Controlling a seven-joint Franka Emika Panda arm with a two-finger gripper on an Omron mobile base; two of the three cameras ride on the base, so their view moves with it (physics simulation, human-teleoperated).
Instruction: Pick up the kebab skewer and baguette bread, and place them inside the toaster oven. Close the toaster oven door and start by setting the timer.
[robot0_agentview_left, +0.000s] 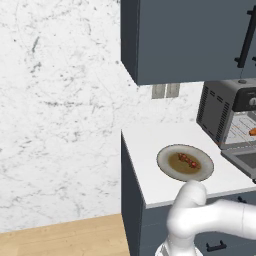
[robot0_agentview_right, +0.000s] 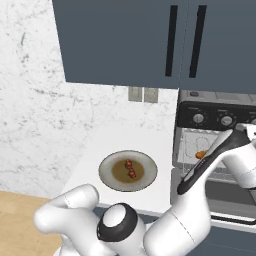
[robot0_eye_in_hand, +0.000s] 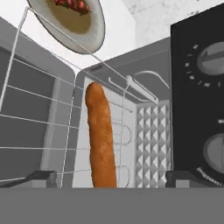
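The baguette bread (robot0_eye_in_hand: 100, 140) lies lengthwise on the wire rack (robot0_eye_in_hand: 35, 122) inside the toaster oven (robot0_agentview_left: 216, 112); its orange tip (robot0_agentview_left: 253, 131) shows from the base, as it does in the right base view (robot0_agentview_right: 201, 154). My gripper (robot0_eye_in_hand: 111, 178) is open, its fingertips (robot0_eye_in_hand: 41, 177) spread wide to either side of the loaf's near end, holding nothing. The toaster oven door (robot0_agentview_right: 225, 192) hangs open and flat. The kebab skewer (robot0_agentview_left: 188, 160) rests on a grey plate (robot0_agentview_left: 162, 160) on the counter left of the oven, and is seen again (robot0_agentview_right: 131, 169) from the right base.
The oven's control panel with round knobs (robot0_eye_in_hand: 212, 57) is right beside the hand. A dark blue wall cupboard (robot0_agentview_left: 190, 35) hangs over the counter. Wall outlets (robot0_agentview_right: 142, 94) sit behind the plate. The white counter (robot0_agentview_left: 145, 145) ends at its left edge above wooden floor.
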